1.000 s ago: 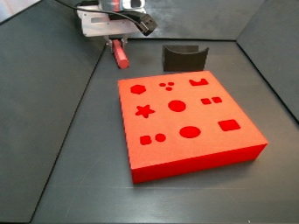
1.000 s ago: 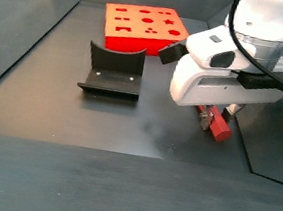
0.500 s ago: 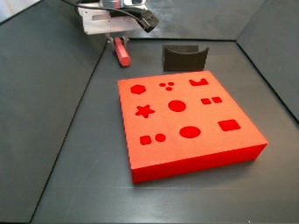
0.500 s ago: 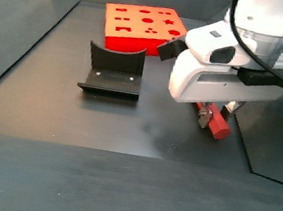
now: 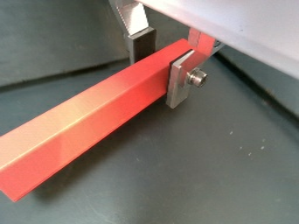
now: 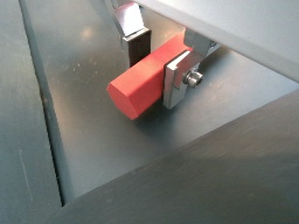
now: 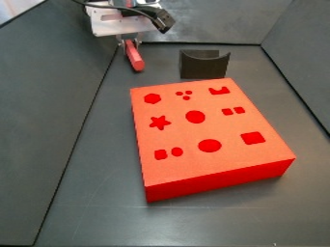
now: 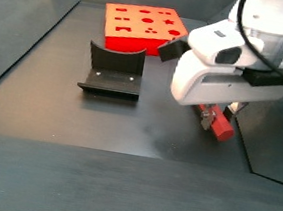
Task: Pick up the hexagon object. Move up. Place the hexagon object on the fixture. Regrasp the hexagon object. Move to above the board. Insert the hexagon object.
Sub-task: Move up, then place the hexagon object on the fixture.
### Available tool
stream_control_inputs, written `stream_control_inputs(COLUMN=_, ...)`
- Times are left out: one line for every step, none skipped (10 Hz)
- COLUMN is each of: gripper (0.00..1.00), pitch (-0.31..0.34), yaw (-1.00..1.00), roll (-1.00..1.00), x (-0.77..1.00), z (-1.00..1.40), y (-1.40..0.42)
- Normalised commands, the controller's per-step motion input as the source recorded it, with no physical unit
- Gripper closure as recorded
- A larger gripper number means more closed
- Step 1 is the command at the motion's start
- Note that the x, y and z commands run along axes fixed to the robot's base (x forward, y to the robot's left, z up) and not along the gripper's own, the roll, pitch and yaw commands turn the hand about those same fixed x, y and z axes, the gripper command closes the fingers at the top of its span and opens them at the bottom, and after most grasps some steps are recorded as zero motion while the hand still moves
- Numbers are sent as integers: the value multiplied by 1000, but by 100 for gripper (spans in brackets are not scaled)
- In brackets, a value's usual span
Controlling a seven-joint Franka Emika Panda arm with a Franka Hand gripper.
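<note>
The hexagon object (image 5: 82, 122) is a long slim red peg, lying level between my gripper's fingers in both wrist views. My gripper (image 5: 160, 77) is shut on it near one end, with a dark pad on one face and a silver plate on the other. The peg's hexagonal end (image 6: 138, 87) sticks out past the fingers. In a side view the gripper (image 7: 129, 41) holds the peg (image 7: 133, 60) low over the floor at the far left, beside the fixture (image 7: 203, 64). The board (image 7: 206, 135) lies in the middle, apart from both.
The dark fixture (image 8: 112, 69) stands beside the gripper (image 8: 215, 114). Dark walls close in the floor; a wall edge runs close by the peg (image 8: 219, 128).
The gripper has risen a little with the peg in it. The board and the fixture have not moved.
</note>
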Motion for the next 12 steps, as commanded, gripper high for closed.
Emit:
stream_control_inputs(gripper=100, pitch=62, yaw=-40, roll=-6, x=-92, z=715, y=-30)
stream_control_inputs(gripper=100, pitch=86, yaw=-41, roll=15, x=-47, z=584, y=-3)
stream_control_inputs(gripper=100, pitch=93, yaw=-39, roll=27, x=-31, z=507, y=1)
stream_control_inputs(gripper=100, pitch=94, yaw=-37, roll=49, x=-27, z=385, y=1)
stream_control_inputs(gripper=100, pitch=86, yaw=-33, roll=77, x=-31, z=223, y=3)
stream_control_inputs(gripper=100, pitch=0, yaw=0, roll=0, x=0, z=1000, y=0)
stream_control_inputs(gripper=100, pitch=-2, yaw=1, roll=10, x=6, z=1000, y=2)
stream_control_inputs(gripper=100, pitch=29, yaw=-4, roll=15, x=-6, z=1000, y=2)
stream_control_inputs(gripper=100, pitch=37, yaw=-10, roll=23, x=-9, z=1000, y=3)
stream_control_inputs(gripper=100, pitch=50, yaw=-23, roll=44, x=-17, z=1000, y=5)
stream_control_inputs(gripper=100, pitch=58, yaw=-29, roll=54, x=-22, z=1000, y=6)
stream_control_inputs(gripper=100, pitch=65, yaw=-35, roll=79, x=-28, z=1000, y=9)
